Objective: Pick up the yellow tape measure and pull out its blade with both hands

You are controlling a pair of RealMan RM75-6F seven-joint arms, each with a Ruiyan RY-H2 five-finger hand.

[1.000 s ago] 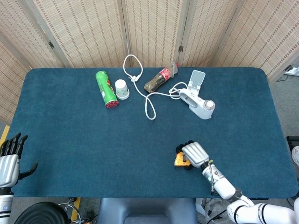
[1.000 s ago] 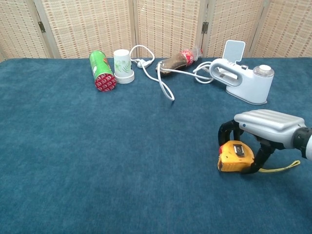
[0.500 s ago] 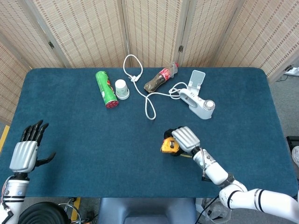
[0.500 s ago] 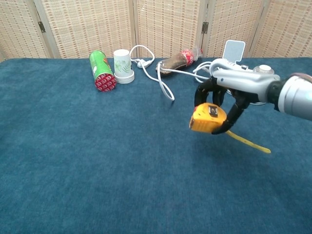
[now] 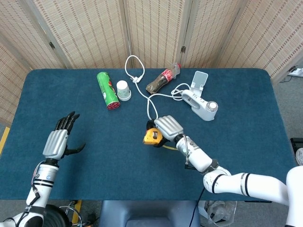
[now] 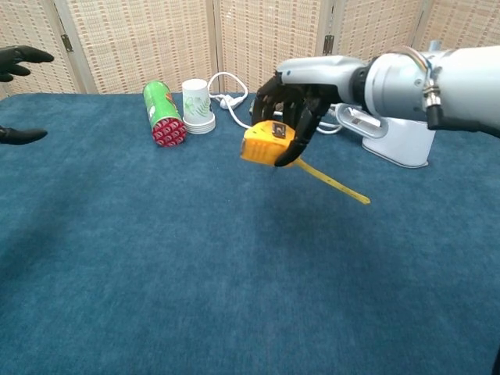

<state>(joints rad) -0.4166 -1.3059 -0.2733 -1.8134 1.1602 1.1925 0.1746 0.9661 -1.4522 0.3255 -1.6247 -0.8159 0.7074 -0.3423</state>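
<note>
- The pick-up looks done: the right hand, silver-backed with black fingers, grasps the yellow plastic tape measure and holds it in the air above the blue cloth-covered table, near the table's middle.
- A short yellow strip trails from the case down toward the robot's right; I judge it the blade or a wrist strap, but cannot tell which.
- The left hand is released, fingers spread and holding nothing, raised well apart from the tape measure.
- Left to do, by my reading: bring the left hand across, catch the blade's tip, and draw the hands apart.
- The right hand's fingers cover much of the case, so the blade's mouth and any lock button are hidden.
- In the chest view the left hand is cut off at the frame's edge, showing only dark fingertips.
</note>
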